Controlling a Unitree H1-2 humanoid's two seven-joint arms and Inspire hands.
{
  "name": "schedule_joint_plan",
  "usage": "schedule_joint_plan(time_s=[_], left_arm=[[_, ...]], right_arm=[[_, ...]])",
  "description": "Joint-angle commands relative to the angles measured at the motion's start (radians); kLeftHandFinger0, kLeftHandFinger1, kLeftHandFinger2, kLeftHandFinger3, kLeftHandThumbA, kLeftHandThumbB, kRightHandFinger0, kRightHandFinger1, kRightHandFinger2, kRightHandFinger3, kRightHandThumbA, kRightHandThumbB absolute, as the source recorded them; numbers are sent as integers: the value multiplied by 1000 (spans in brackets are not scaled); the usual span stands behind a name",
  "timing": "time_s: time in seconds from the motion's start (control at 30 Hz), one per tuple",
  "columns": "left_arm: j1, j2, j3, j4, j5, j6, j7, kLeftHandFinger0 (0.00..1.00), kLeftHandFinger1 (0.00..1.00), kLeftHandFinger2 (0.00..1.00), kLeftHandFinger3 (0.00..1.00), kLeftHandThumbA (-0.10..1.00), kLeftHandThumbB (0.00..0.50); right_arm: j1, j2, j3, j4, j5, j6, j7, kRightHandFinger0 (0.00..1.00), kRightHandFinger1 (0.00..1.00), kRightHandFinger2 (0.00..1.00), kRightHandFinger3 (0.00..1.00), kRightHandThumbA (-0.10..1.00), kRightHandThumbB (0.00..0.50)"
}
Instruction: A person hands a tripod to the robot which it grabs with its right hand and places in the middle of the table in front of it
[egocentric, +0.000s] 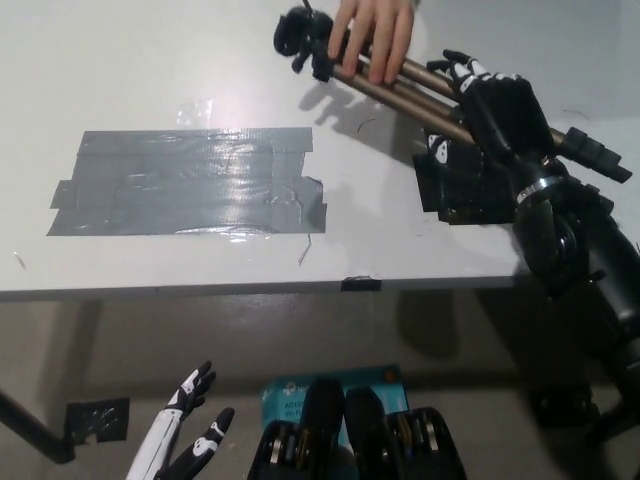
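Observation:
A person's hand (375, 35) reaches in from the top edge and holds a tripod (400, 90) just above the far right of the white table (150, 80). The tripod's black head (300, 40) points left, and its bronze legs slant down to the right, ending in black feet (595, 155). My black right hand (490, 110) is on the legs' middle, fingers (462, 70) curled over them and the thumb underneath. It is shut on the tripod. My white left hand (185, 440) hangs open below the table at the lower left.
A large patch of grey tape (185, 182) covers the left part of the table. A black square patch (455, 195) lies under my right hand. The table's front edge (200, 290) crosses the picture. A blue object (285, 395) lies on the floor below.

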Motion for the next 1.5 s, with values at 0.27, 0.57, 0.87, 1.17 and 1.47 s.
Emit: schedule_joint_plan(time_s=[0.27,0.57,0.87,1.17,1.47], left_arm=[[-24,16,-3,-29,13,-3,-7,1000,1000,1000,1000,758,164],[-35,16,-4,-25,14,-4,-9,1000,1000,1000,1000,772,164],[-49,14,-5,-23,8,-7,-11,1000,1000,1000,1000,747,155],[-63,16,-7,-26,11,4,-17,1000,1000,1000,1000,754,155],[-76,17,-8,-30,2,21,-26,1000,1000,1000,1000,738,158]], right_arm=[[-83,-95,49,107,-30,-125,-88,0,504,942,875,-100,182],[-88,-118,84,144,-51,-165,-110,0,528,961,918,-100,174],[-81,-112,63,98,65,-120,164,379,742,992,1000,530,412],[-86,-138,23,-101,338,118,718,1000,1000,1000,1000,801,500],[-115,-162,-128,-335,594,158,731,1000,1000,1000,1000,945,500]])
